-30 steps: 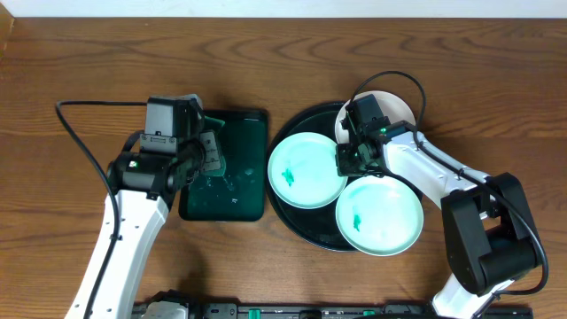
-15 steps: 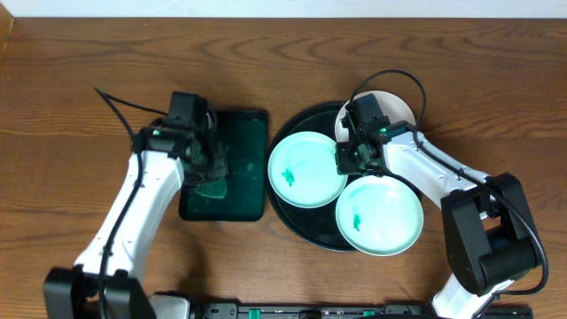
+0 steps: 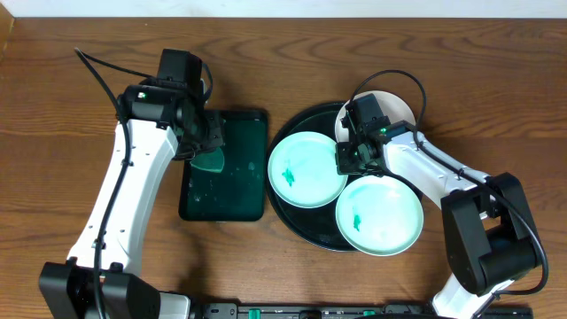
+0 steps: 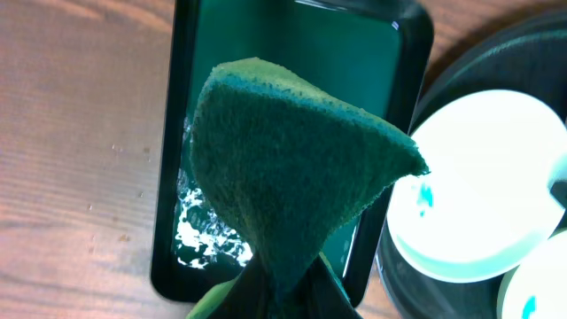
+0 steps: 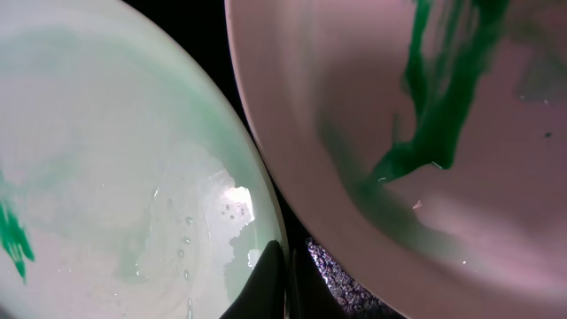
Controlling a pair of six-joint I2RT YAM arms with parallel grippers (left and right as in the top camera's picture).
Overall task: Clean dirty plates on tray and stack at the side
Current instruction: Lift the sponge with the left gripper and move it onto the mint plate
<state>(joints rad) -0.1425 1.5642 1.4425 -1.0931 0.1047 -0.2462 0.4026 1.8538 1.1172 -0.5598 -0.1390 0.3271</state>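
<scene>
While the left end effector (image 3: 202,146) hangs over the 12 o'clock half of the dark green rectangular tray (image 3: 239,190), it is clenched on a green sponge (image 4: 292,177), which fans out clear of the tray floor. Droplets glisten on that floor in the left wrist view. At 3 o'clock from it on the wooden surface (image 3: 496,89) sits the round black tray (image 3: 301,220) with three plates on it. The mint plate (image 3: 306,168) lies at the tray's 9 o'clock, the second mint plate (image 3: 381,217) at 5 o'clock, overhanging the rim, and the white plate (image 3: 399,108) at 1 o'clock. All three carry green smears. The right end effector (image 3: 348,159) is pinched shut at the mint plate's 3 o'clock rim, apparently gripping that edge.
</scene>
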